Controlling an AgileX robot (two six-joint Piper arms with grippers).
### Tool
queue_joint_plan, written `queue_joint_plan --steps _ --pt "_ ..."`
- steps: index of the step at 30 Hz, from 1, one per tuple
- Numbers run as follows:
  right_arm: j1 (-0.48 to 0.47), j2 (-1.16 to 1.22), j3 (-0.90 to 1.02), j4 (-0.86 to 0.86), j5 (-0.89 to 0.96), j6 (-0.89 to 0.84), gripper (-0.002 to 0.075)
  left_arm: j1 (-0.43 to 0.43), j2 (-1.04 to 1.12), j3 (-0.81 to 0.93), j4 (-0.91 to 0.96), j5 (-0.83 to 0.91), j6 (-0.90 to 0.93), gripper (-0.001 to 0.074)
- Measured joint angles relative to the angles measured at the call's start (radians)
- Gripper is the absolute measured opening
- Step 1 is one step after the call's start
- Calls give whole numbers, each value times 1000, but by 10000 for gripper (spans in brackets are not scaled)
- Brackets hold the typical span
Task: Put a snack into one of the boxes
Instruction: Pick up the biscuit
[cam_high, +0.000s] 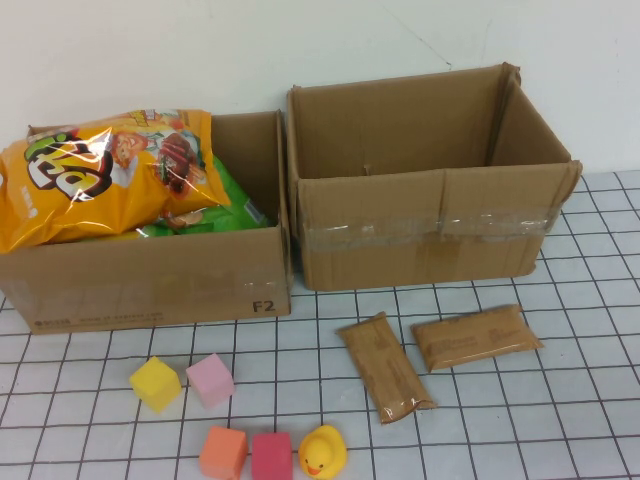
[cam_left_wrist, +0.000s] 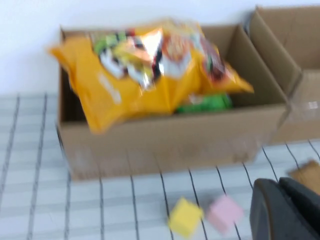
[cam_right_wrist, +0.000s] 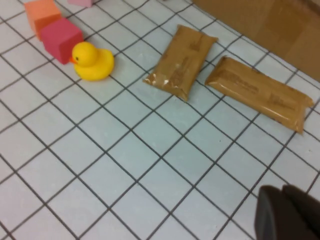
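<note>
Left gripper: fingers pressed together, holding nothing; ahead of it, left box heaped with an orange snack bag.
Right gripper: likewise closed and empty; ahead lie two brown snack packets (flat, apart), beyond them the right box.

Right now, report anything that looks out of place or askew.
The left box is overstuffed: an orange chip bag bulges above its rim, tilted over green packs. Two brown snack packs lie askew on the table, splayed in a V. The right box shows no snacks. Left gripper and right gripper hover shut, holding nothing.
</note>
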Motion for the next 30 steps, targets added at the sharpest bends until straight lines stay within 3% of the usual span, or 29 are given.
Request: queue_joint_plan --steps 12,18,24,30 --pt "21 573 -317 7 68 -52 -2 1 -417 434 19 29 -115 -1" --pt "70 794 -410 21 -24 -149 16 1 -486 489 48 2 -131 -1" --pt "218 988 -513 19 -119 -185 145 1 -491 504 113 -78 -131 -1" --pt "360 1164 -628 63 -231 -150 375 1 -491 557 150 -147 -131 -1"
